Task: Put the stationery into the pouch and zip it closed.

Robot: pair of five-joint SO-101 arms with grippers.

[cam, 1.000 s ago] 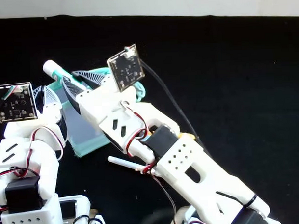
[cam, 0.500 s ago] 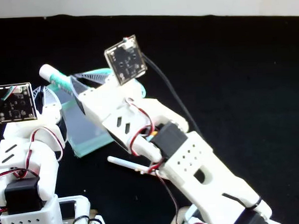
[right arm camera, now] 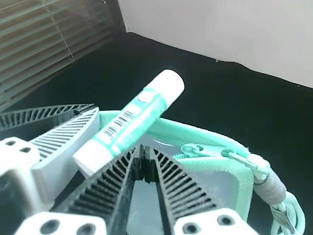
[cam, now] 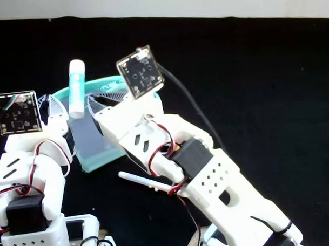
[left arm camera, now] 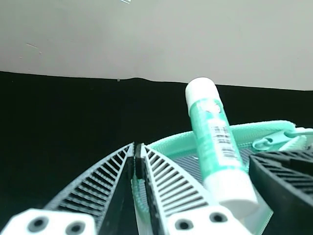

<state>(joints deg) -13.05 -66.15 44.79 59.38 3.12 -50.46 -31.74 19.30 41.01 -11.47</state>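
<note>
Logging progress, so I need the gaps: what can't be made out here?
Pouch interior: high view, right arm covers it.
White pen's far end: high view, under that arm.
What the right gripper pinches, if anything: right wrist view, hidden between its shut tips.

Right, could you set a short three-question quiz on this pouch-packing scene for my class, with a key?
1. True or false: the pouch is zipped shut.
2. The glue stick is: A) lying flat beside the pouch; B) tilted at the pouch's open mouth; C) held in a person's hand.
3. What colour is the thin stick lying on the table outside the pouch?
Key: 1 false; 2 B; 3 white.
</note>
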